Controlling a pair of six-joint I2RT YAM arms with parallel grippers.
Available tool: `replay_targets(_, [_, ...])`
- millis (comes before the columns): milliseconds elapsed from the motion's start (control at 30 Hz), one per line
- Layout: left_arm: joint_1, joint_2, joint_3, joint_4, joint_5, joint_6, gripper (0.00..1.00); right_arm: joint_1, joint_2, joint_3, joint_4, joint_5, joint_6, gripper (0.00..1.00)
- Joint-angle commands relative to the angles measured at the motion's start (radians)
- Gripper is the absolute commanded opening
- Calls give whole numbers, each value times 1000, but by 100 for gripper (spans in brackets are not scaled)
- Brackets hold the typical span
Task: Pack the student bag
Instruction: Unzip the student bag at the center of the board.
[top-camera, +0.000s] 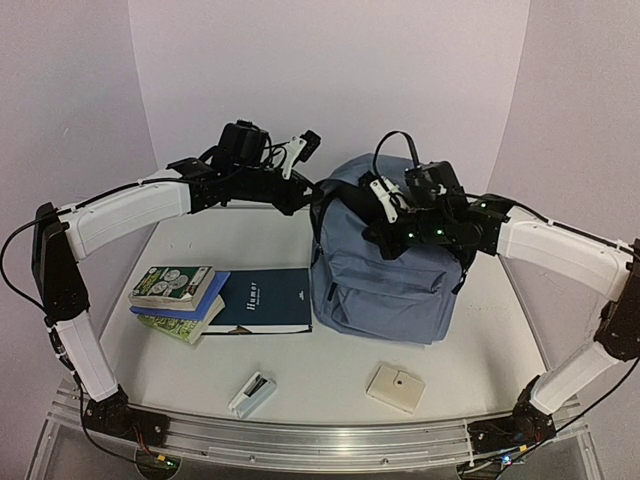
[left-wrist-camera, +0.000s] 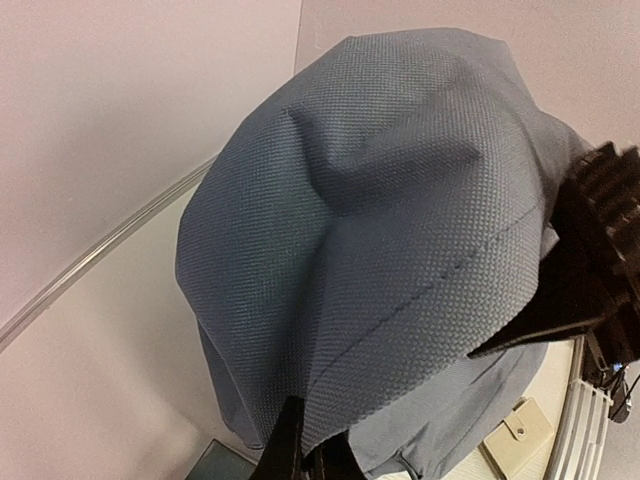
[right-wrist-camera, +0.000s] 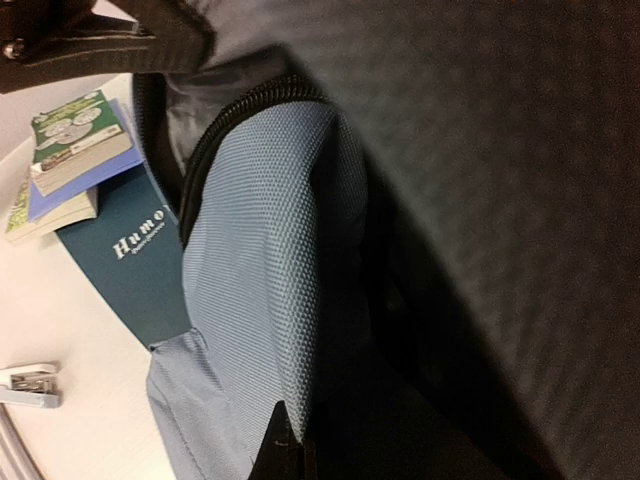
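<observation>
The student bag (top-camera: 385, 290), a large slate-blue fabric backpack with black lining and black zippers, stands upright on the white counter (top-camera: 330, 370), right of centre and in front of the right arm, its front pocket facing the near edge. It seems to be propped that way so the main compartment can be pulled open from above. The left gripper (left-wrist-camera: 310, 450) is pressed together on a fold of the blue cloth at the bag's upper back, apparently bracing it. The right gripper (right-wrist-camera: 292, 450) is also pressed together, pinching the front panel beside the black zipper (right-wrist-camera: 215, 130), probably to spread the mouth. Through that gap only dark lining shows, so I cannot tell whether anything is inside. Everything that looks meant for packing lies outside. A dark teal hardcover book (top-camera: 265, 300) lies flat just beside the bag's left side. To its left, a stack of books (top-camera: 178, 300) with a green-covered paperback on top overlaps the teal book's edge. A flat beige square box (top-camera: 396, 388) and a small white stapler-like object (top-camera: 252, 394) sit apart, near the front edge.
</observation>
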Motion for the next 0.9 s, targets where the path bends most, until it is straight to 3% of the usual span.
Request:
replay_targets(0, [1,2,38,-31,-125,-76,0,133,-124,-66,18,107,67,0])
replay_targets(167, [3,21,52,-30,-141,-127,0,252,-190,-197,52,298,166,0])
replay_targets(333, [4,34,59,-31,-172,-149,0,306,-203,-303,109,295,284,2])
replay_targets(633, [5,39,53,-29,-172,-148,0,416,-161,-344,154,217,404,26])
replay_targets(733, [6,35,45,-28,-170,-141,0,453,-162,-317,121,192,419,37])
replay_targets(867, [5,30,32,-25,-173,-136,0,488,-171,-261,59,149,441,44])
